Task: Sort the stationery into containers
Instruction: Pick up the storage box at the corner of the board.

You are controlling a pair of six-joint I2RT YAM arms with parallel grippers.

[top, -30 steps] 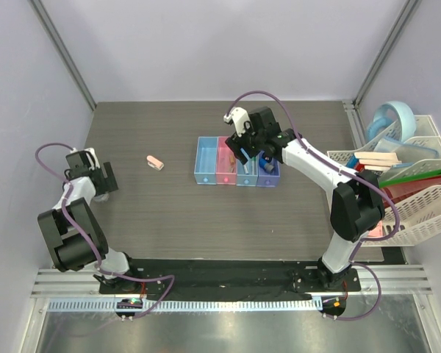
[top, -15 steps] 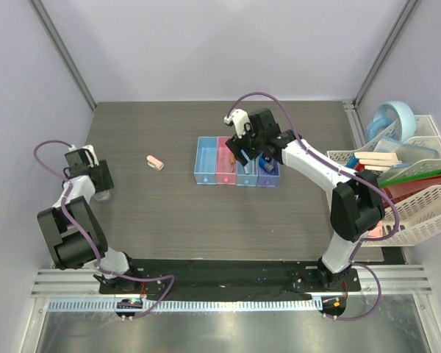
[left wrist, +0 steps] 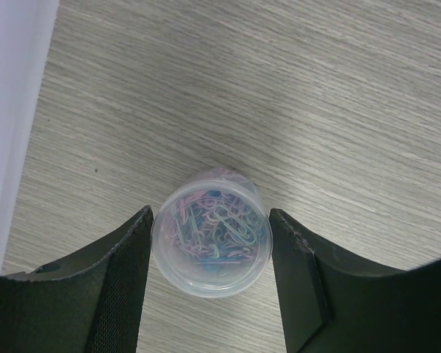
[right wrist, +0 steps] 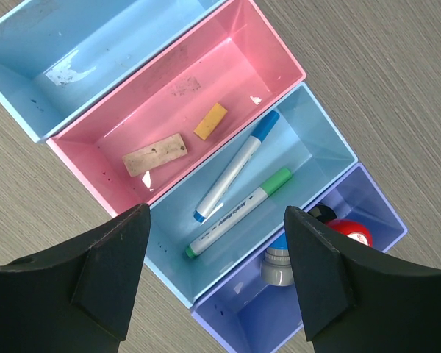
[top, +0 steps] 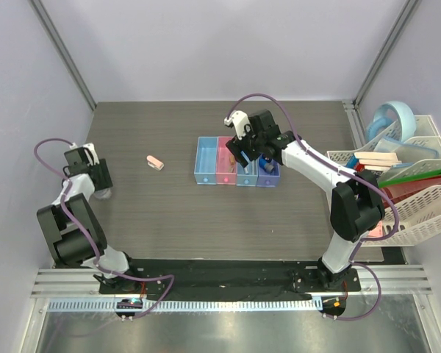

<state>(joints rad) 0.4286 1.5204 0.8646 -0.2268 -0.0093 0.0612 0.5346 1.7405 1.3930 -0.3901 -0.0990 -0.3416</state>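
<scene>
My left gripper [left wrist: 211,254] is partly closed and low over the table. Its jaws stand on either side of a clear round tub [left wrist: 211,233] full of coloured paper clips, gripping its sides. In the top view this gripper [top: 101,191] is at the far left. A pink eraser [top: 155,162] lies on the table left of the bins. My right gripper [right wrist: 217,219] is open and empty above the row of bins [top: 237,163]. The pink bin [right wrist: 264,51] holds a tan block [right wrist: 154,154] and a small yellow piece [right wrist: 210,121]. The light blue bin [right wrist: 320,136] holds a blue pen [right wrist: 235,168] and a green pen [right wrist: 242,209]. The darker blue bin [right wrist: 235,327] holds the red-capped bottle [right wrist: 349,232].
The leftmost light blue bin [right wrist: 95,44] holds nothing. A grey and blue cap [right wrist: 278,265] lies in the darker blue bin. A white rack [top: 419,184] with books and folders stands at the right edge. The purple wall [left wrist: 15,110] is just left of the tub.
My left gripper has barely moved at the tub. The right gripper has barely moved above the bins.
</scene>
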